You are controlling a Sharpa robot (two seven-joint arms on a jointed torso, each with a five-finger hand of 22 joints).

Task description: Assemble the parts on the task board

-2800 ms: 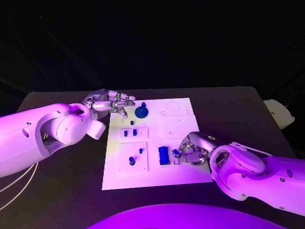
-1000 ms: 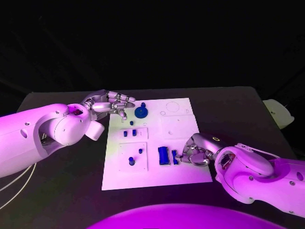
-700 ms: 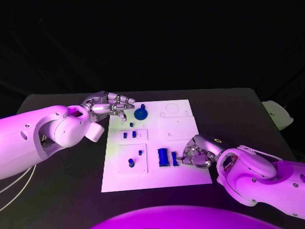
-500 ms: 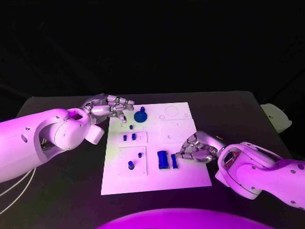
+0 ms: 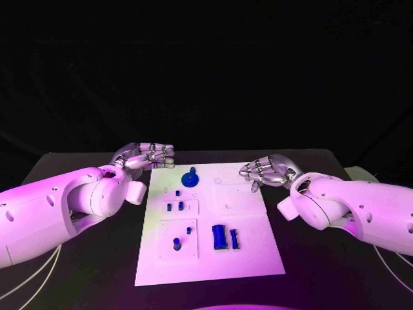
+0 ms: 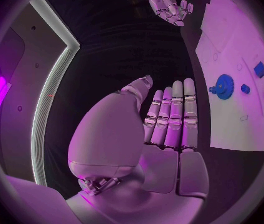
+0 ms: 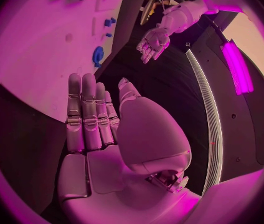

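My left robot hand (image 5: pixel 147 155) is wide and holds nothing, just off the far left corner of the task board (image 5: pixel 248 255). My right robot hand (image 5: pixel 267 170) is wide too, at its far right corner. The blue parts (image 5: pixel 221 237) lie on the task board.

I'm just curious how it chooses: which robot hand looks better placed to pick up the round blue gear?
Probably the left robot hand: it hovers open beside the round blue gear, while the right robot hand sits farther across the white board.

Blue parts (image 5: pixel 219 237) lie on a white task board (image 5: pixel 248 257), black table (image 5: pixel 95 278).
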